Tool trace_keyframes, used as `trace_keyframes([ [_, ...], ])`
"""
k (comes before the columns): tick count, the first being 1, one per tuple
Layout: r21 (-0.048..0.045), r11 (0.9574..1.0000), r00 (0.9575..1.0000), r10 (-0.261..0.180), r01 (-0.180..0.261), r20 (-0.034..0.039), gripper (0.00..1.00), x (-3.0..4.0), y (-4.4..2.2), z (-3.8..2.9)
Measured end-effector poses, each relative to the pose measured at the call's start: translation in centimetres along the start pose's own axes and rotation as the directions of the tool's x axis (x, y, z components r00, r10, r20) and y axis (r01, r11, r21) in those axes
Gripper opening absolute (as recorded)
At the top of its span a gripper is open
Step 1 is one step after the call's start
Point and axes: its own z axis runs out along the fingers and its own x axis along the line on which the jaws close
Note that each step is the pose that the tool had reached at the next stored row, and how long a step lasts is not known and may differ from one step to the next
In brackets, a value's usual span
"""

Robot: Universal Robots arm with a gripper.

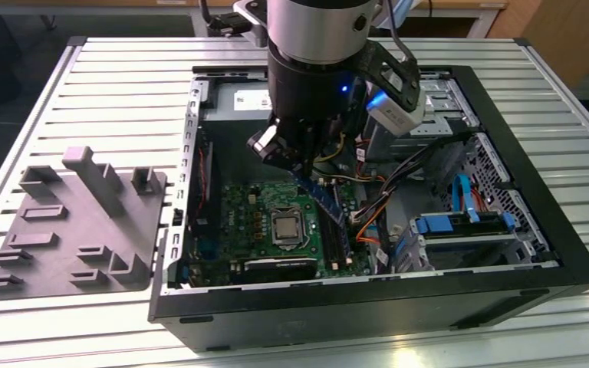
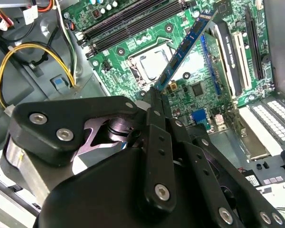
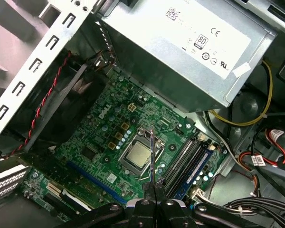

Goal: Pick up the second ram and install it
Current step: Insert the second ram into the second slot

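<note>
One stick held: we see the gripper [image 1: 294, 165] clamped tight on the second ram [image 1: 320, 195], mid-frame in the exterior view. Ram's long axis slants down from the gripper toward the exterior view's right, hanging over the motherboard [image 1: 258, 207] memory slots [image 1: 337, 234].
</note>
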Motion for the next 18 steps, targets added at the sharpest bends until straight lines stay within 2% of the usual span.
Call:
trace_keyframes([
  [8,0.001,0.9989,0.9989,0.046,-0.046,0.0018,0.12,-0.02,-0.01,0.0],
  [18,0.0021,0.9947,0.9947,0.103,-0.103,0.0039,0.12,-0.13,-0.08,0.0],
])
